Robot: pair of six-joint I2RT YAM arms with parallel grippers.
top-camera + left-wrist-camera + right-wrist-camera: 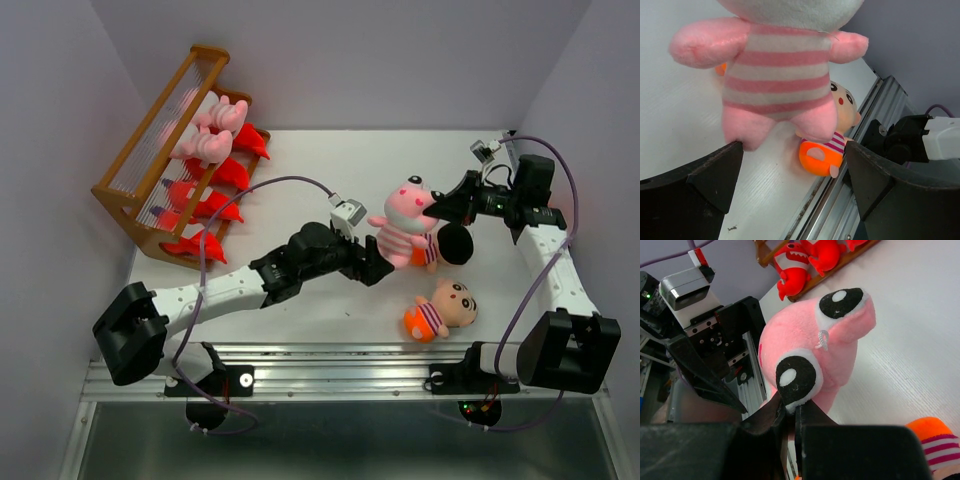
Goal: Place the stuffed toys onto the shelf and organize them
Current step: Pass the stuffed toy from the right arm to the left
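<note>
A pink striped pig [400, 225] hangs above the table's middle. My right gripper [435, 207] is shut on the edge of its head; in the right wrist view the pig [825, 350] is pinched beside one black eye by the gripper [792, 412]. My left gripper [385, 262] is open just below it, and in the left wrist view the fingers [710, 175] flank the pig's [780, 75] feet. One boy doll [440, 310] lies near the front edge. Another boy doll [452, 243] lies under the pig. The shelf [150, 150] holds red monsters [215, 205] and two pigs [215, 125].
The shelf stands at the far left against the wall. A metal rail [340, 360] runs along the table's front edge, close to the near boy doll [827, 145]. Grey walls close in the table on three sides.
</note>
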